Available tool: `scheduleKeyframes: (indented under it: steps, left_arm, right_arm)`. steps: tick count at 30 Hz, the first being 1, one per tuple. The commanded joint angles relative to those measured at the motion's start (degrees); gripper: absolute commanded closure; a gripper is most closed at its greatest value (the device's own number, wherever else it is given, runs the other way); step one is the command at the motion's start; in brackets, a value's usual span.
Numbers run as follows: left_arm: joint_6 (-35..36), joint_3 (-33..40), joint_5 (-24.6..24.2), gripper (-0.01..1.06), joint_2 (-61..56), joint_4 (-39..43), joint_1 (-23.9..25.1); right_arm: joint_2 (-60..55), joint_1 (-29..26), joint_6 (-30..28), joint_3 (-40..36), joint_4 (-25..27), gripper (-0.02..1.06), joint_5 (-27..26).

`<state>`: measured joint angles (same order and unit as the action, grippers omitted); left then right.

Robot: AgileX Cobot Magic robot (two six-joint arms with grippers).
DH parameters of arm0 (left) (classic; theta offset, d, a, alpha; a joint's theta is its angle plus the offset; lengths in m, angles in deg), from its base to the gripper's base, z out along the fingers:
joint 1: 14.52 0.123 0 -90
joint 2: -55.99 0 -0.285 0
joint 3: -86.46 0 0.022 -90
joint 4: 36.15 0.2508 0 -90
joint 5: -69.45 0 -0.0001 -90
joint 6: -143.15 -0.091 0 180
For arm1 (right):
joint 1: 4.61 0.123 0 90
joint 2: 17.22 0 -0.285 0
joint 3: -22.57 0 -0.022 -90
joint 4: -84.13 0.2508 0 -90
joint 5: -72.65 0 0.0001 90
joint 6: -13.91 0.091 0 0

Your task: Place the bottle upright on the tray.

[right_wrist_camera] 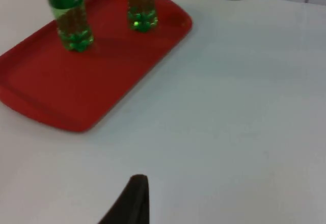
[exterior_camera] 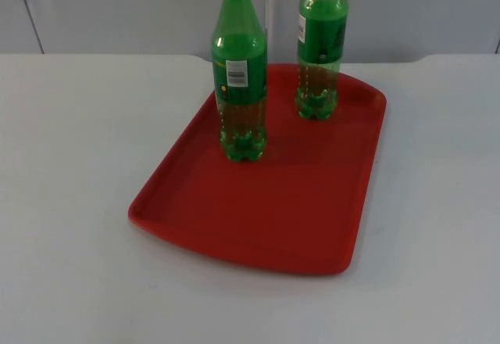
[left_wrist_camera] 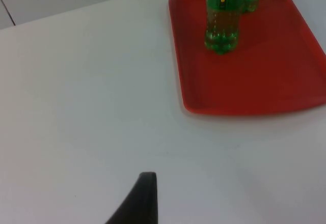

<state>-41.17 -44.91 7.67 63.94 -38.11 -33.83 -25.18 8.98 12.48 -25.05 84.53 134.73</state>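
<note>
Two green bottles stand upright on a red tray (exterior_camera: 312,227) on the white table (exterior_camera: 70,164).

In the top view, the nearer bottle (exterior_camera: 240,86), black-capped with a white label, stands left of centre on the tray; the farther bottle (exterior_camera: 321,47) stands near the tray's upper right rim, its top cut off by the frame edge. Both are translucent green, clear toward the base. One fingertip of the left gripper (left_wrist_camera: 142,198) and of the right gripper (right_wrist_camera: 132,201) hangs over bare table; their finger spread cannot be told.
</note>
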Motion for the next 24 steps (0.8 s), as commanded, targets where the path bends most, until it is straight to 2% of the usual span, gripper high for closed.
scheduleKeyframes:
  steps: [1,10,24]
  left_arm:
    - [0.1,0.3,0.2,0.00,-0.2,-0.1,0.1]
    - [0.1,0.3,0.2,0.00,-0.2,-0.1,0.1]
    - [0.1,0.3,0.2,0.00,-0.2,-0.1,0.1]
  right_arm:
    - [0.2,-2.9,-0.5,-0.2,0.1,-0.01,-0.2]
    - [0.2,-7.8,-0.5,-0.2,0.1,-0.01,-0.2]
    - [0.2,-7.9,-0.5,-0.2,0.1,-0.01,-0.2]
